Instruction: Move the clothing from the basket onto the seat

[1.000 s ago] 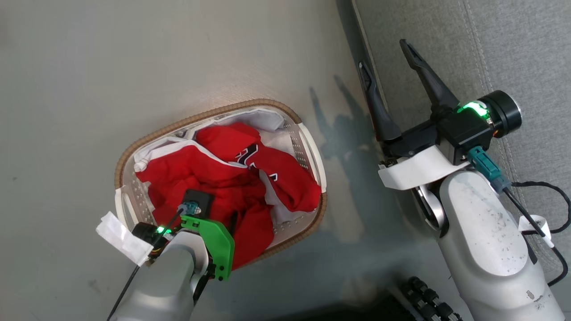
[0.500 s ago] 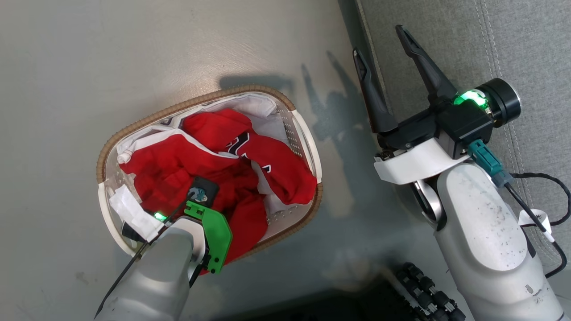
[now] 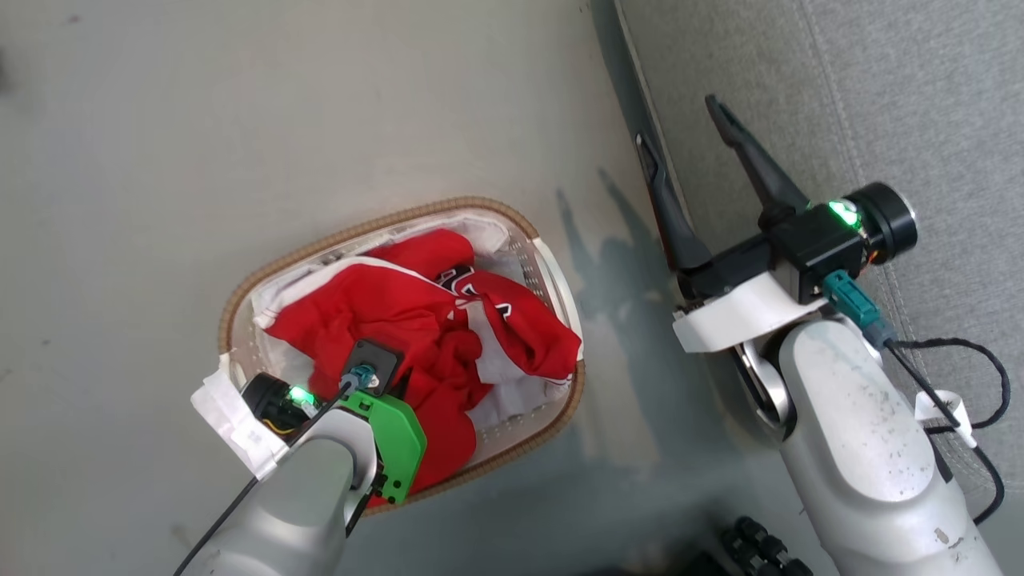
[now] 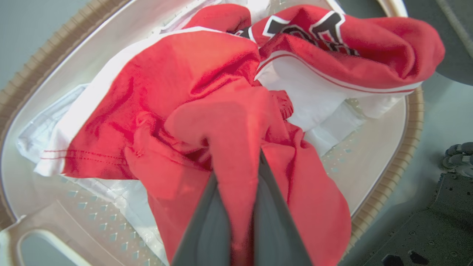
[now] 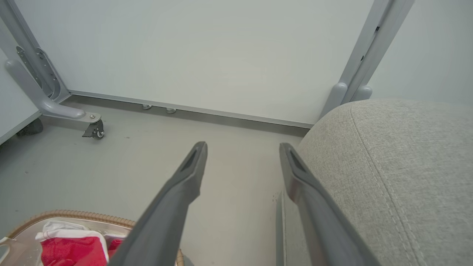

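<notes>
The basket [image 3: 352,232], oval and white with a brown woven rim, stands on the floor left of the seat [image 3: 880,96], a big grey cushion. Inside lies the clothing: a plain red garment [image 3: 376,308] and a red one with white stripes and panels [image 3: 520,320]. My left gripper [image 4: 236,170] reaches down into the basket [image 4: 414,129] and is shut on a fold of the plain red garment [image 4: 207,74], which bunches up between the fingers. The striped garment [image 4: 351,48] lies beyond it. My right gripper [image 3: 676,122] hangs open at the seat's front edge, holding nothing [image 5: 242,146].
A white liner [image 4: 122,192] shows under the clothes. Past the basket [image 5: 74,214] and seat [image 5: 399,166] stands a pale wall panel on a grey metal frame with a caster [image 5: 94,129]. A black cable [image 3: 960,352] trails from my right wrist. Dark base parts [image 3: 760,544] sit at the bottom.
My left gripper has closed on the red garment, and the fabric has gathered up toward it. The head camera shifted; the right gripper stayed open.
</notes>
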You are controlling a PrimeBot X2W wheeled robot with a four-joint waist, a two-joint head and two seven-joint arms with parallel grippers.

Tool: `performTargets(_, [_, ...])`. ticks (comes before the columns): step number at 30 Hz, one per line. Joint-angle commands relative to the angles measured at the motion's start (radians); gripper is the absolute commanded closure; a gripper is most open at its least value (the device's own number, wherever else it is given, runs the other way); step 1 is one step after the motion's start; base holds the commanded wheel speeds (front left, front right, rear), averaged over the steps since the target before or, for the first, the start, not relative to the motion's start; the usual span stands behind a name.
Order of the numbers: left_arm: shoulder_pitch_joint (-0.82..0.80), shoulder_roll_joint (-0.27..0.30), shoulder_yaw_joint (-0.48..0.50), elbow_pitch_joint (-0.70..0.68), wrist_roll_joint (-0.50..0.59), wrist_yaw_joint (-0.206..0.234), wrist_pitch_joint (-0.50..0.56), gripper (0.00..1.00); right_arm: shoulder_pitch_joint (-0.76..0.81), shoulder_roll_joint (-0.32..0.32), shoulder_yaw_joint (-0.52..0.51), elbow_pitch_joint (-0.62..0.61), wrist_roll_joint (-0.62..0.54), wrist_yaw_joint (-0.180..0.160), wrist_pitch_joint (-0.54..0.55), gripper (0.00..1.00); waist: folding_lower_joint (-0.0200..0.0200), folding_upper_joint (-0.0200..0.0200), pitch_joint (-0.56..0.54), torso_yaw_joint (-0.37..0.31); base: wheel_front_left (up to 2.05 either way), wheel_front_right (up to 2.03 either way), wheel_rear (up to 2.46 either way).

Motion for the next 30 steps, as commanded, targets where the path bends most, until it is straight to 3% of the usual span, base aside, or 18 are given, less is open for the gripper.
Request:
performTargets(1, [0.018,0.005,0.004,-0.014,-0.005,-0.002,-0.011,1.00,0.029,-0.004,-0.004,0.011,-0.004,-0.001,-0.005,0.00,-0.0001,-0.0001,-0.099,0.040,0.00,0.00,0.00])
performTargets(15, [0.226,0.054,0.199,-0.418,0.075,0.050,-0.015,1.00,0.197,-0.009,-0.034,0.068,0.004,-0.001,-0.005,0.00,-0.0001,-0.0001,-0.381,0.136,0.00,0.00,0.00])
performTargets(23, [0.351,0.048,0.352,-0.658,0.154,0.036,-0.014,1.00,0.280,-0.007,-0.040,0.080,0.014,-0.001,-0.005,0.00,-0.0001,-0.0001,-0.500,0.156,0.00,0.00,0.00])
performTargets(30, [0.392,0.026,0.446,-0.804,0.207,0.016,-0.015,1.00,0.315,-0.005,-0.023,0.082,0.019,-0.001,-0.005,0.00,-0.0001,-0.0001,-0.543,0.153,0.00,0.00,0.00])
